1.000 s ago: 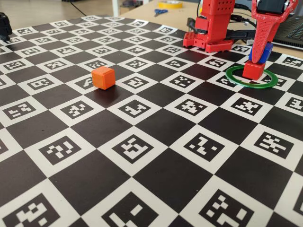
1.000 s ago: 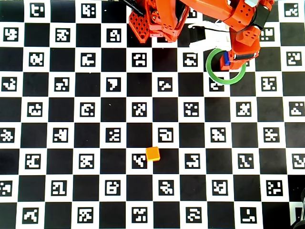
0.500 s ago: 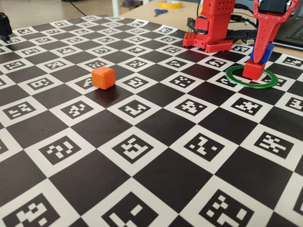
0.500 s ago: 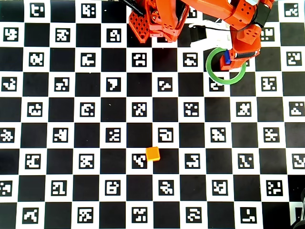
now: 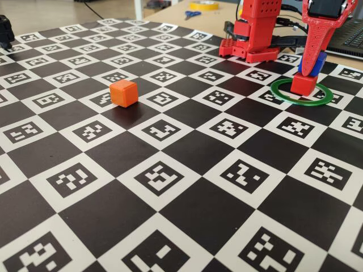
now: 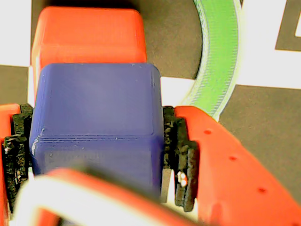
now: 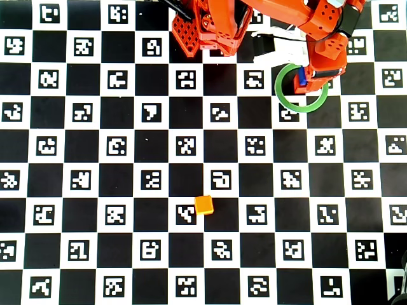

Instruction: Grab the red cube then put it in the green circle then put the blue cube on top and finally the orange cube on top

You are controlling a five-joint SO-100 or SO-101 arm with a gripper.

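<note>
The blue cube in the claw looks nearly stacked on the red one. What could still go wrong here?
The blue cube, clamped in the gripper, does not look squarely lined up over the red cube in the wrist view, so it might settle crooked or slide off on release. A nudge could also push the red cube out of the green circle. The orange cube sits far away, so one more stacking step remains.

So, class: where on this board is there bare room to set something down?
Bare squares lie all around the orange cube, across the board's left and lower parts in the overhead view. It is crowded at the top right: arm base, green circle, hand holding the blue cube over the red cube.
</note>
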